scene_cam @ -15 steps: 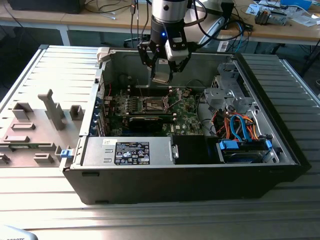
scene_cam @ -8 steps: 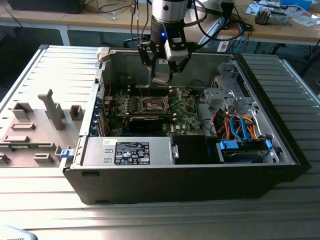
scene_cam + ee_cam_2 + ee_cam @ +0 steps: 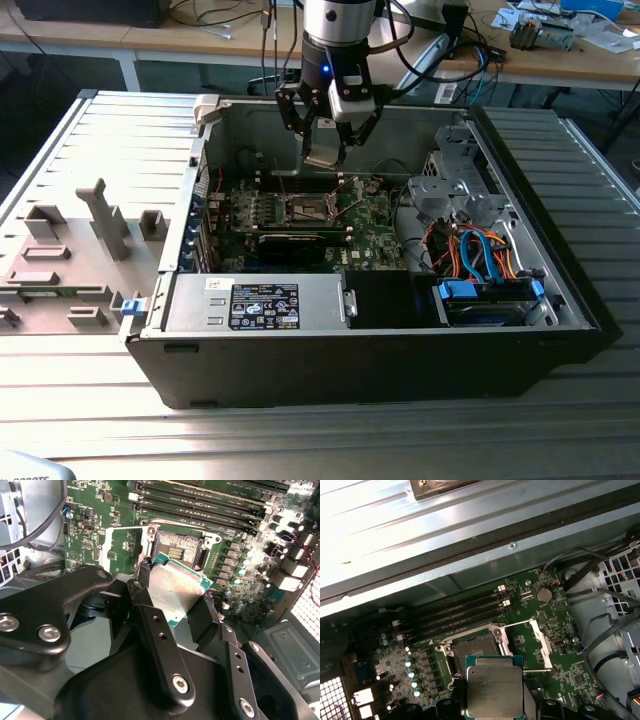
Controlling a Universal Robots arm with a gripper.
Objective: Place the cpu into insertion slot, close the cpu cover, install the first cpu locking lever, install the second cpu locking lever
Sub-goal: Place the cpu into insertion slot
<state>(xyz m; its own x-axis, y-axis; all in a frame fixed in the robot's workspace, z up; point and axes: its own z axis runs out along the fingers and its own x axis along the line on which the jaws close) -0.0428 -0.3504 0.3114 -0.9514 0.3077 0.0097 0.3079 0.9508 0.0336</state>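
A ribbed metal counter [image 3: 320, 440] carries an open black computer case [image 3: 380, 360], with a green motherboard [image 3: 365, 215] lying flat inside it. Over the board hangs the black gripper [image 3: 325, 152], its fingers clamped on opposite edges of the cpu [image 3: 494, 685]. The cpu is a flat square with a dull silver top, held in the air over the socket [image 3: 472, 647] and hiding part of it. The cpu cover [image 3: 541, 645], a thin silver frame, is swung open to one side of the socket. Long black memory slots [image 3: 455, 612] run alongside.
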